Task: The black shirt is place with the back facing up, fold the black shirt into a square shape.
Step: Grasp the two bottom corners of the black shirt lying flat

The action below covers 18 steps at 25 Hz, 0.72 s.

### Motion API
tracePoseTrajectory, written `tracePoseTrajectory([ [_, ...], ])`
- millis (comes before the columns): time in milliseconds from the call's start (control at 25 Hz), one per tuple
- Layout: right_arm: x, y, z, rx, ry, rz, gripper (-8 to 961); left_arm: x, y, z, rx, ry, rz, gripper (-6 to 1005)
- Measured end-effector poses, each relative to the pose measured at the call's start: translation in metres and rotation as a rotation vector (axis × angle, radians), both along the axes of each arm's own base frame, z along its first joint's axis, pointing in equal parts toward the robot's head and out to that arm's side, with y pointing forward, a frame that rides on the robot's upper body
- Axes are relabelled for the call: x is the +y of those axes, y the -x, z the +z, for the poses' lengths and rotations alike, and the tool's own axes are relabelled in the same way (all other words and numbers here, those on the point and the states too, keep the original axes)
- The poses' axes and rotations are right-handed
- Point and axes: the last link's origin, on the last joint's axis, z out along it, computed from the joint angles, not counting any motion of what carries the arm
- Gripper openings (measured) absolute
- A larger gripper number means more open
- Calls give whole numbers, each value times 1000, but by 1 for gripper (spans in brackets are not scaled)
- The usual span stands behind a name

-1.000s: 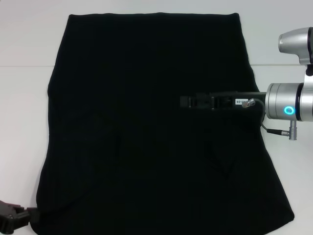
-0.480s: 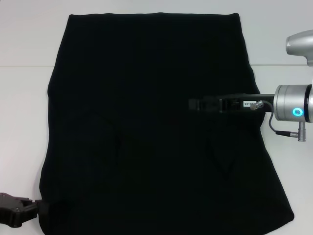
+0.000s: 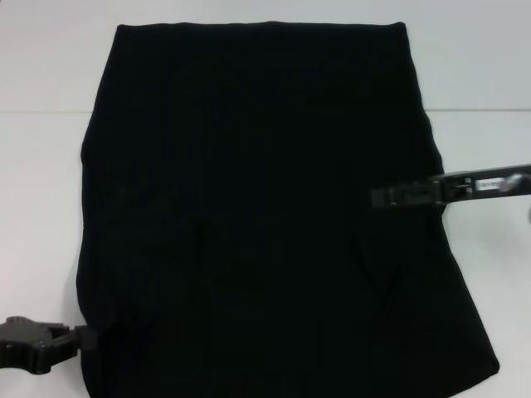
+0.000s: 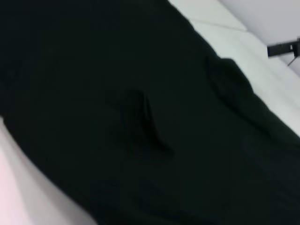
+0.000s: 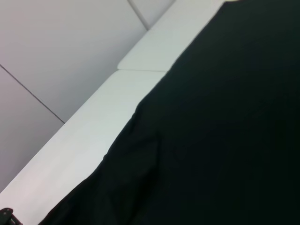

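The black shirt lies spread flat on the white desk, covering most of its middle from the far edge to the near edge, with no lettering showing on its upper side. A few shallow creases run across the fabric toward the near edge. The left end effector sits at the near left corner of the desk, touching the shirt's near left corner; it is clenched on the fabric. The right end effector reaches in from the right edge of the desk over the shirt's right side, about halfway between far and near edges; whether it is released or clenched cannot be told.
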Motion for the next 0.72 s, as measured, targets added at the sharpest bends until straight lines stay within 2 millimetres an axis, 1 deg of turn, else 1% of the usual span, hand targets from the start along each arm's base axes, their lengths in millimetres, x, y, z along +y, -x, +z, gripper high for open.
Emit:
tracePoseTrajectory([
  [160,-8,-12,19,2,36,-48,727,3,-3,-3,-21,-12,-20,48],
  [400,-29,-27,37,-50,152,-121,728,4,-4,-7,-27,-8,-32,47],
  [560,-41,-33,43,-72,215,-162,728,2,-3,-6,-28,-12,-27,46],
  [720,-45,-38,44,-133,258,-192,728,2,-2,-5,-27,-11,-26,46],
])
